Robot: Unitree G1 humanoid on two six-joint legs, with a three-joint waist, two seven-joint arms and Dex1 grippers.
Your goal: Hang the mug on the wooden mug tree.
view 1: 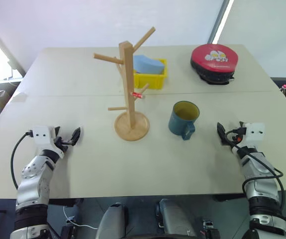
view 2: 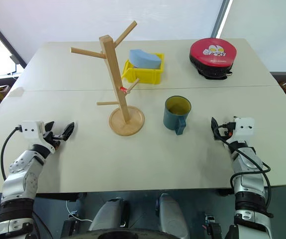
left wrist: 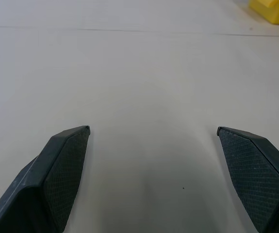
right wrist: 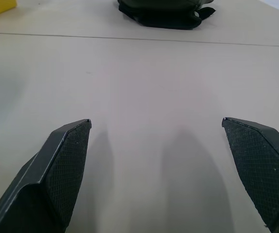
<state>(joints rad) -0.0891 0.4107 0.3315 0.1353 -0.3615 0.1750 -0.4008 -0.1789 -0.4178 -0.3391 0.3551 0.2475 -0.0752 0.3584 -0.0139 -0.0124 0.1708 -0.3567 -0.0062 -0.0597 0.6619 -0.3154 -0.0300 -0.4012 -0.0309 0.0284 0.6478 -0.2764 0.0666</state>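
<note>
Standing upright: mug [view 1: 184,119] | yellow bin [view 1: 151,75] partly hidden behind wooden mug tree [view 1: 130,89]

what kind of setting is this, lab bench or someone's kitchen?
Most likely a lab or office test setup, not a kitchen. A plain pale table carries a few staged props: a wooden mug tree, a blue mug, a yellow bin and a red round case. No kitchen fittings in view.

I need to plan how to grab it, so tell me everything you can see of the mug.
The mug is dusty blue, ceramic-looking, with a yellow-green inside and one blue loop handle turned toward the robot. It stands upright and looks empty on the table, right of the wooden mug tree, touching nothing else.
</note>
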